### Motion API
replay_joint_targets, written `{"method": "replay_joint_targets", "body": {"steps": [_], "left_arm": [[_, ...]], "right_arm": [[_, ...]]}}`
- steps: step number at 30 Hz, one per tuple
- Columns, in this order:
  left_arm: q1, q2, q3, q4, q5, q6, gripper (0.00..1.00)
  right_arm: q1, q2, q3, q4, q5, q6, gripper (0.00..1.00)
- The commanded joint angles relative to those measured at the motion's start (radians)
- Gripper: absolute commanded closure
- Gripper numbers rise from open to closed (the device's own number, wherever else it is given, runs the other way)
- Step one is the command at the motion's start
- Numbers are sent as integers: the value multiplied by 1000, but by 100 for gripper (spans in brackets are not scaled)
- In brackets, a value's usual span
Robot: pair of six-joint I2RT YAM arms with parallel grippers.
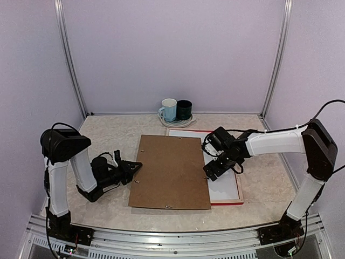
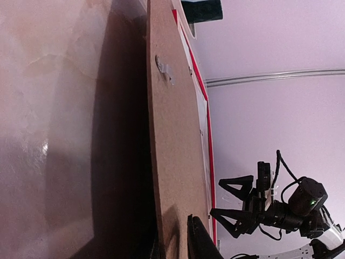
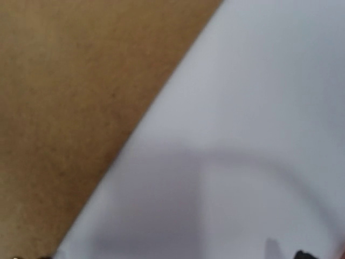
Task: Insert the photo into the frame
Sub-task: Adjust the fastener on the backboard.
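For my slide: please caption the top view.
Brown backing board partly covers the red frame; open right claw above white sheet; left claw at board's edge.

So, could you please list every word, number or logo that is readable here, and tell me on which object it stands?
No text can be read in any view.
Flat brown fibreboard backing board: plain, no print.
White sheet inside the thin red rectangular frame: blank.
Light blue mug and dark mug: no marking shows, but they are too small to be sure.
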Motion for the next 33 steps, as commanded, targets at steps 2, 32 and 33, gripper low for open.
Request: {"method": "replay_joint_targets", "body": {"steps": [2, 32, 33], "left_arm": [[9, 28, -13, 59, 10, -2, 83], [5, 29, -13, 32, 0, 2, 83], [6, 28, -12, 31, 1, 4, 83]], "right_arm": [[25, 22, 18, -27, 8, -18, 3], [73, -43, 82, -82, 14, -10, 1], [71, -45, 93, -88, 20, -13, 1]]}}
